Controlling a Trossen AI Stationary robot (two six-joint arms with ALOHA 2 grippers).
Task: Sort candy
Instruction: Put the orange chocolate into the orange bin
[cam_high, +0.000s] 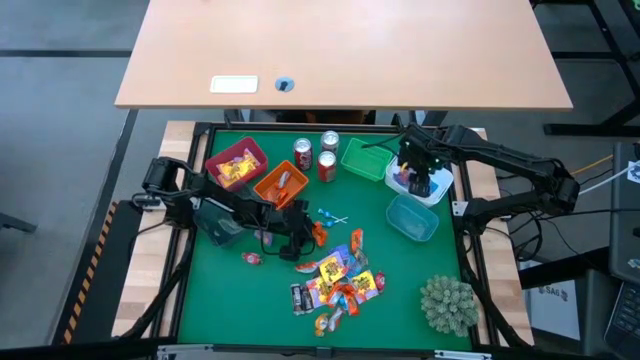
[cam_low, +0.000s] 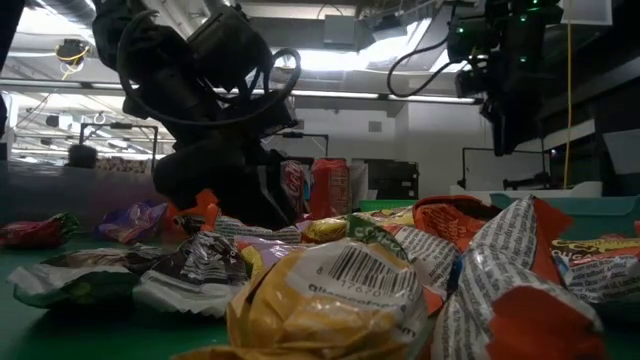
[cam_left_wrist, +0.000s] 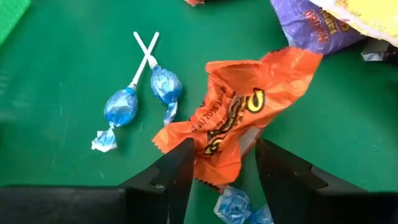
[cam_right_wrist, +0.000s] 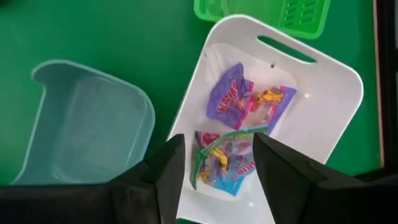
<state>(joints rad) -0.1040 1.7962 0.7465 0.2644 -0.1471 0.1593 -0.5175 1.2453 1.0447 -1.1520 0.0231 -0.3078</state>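
Candy (cam_high: 340, 280) lies heaped on the green mat (cam_high: 400, 270) toward the near middle of your table, with more already in the red bin (cam_high: 237, 163), the orange bin (cam_high: 281, 184) and the white bin (cam_right_wrist: 323, 81). Your left gripper (cam_left_wrist: 217, 180) is down at the far-left edge of the heap, its fingers parted on either side of an orange wrapper (cam_left_wrist: 242, 115) that lies between them; you cannot tell whether they pinch it yet. Two blue lollipops (cam_left_wrist: 140, 96) lie just beside that wrapper with their sticks crossed. Your right gripper (cam_right_wrist: 214, 165) hangs over the white bin, fingers spread and empty, above two purple packets (cam_right_wrist: 239, 102) lying inside it, with the pale blue bin (cam_right_wrist: 87, 124) next to it.
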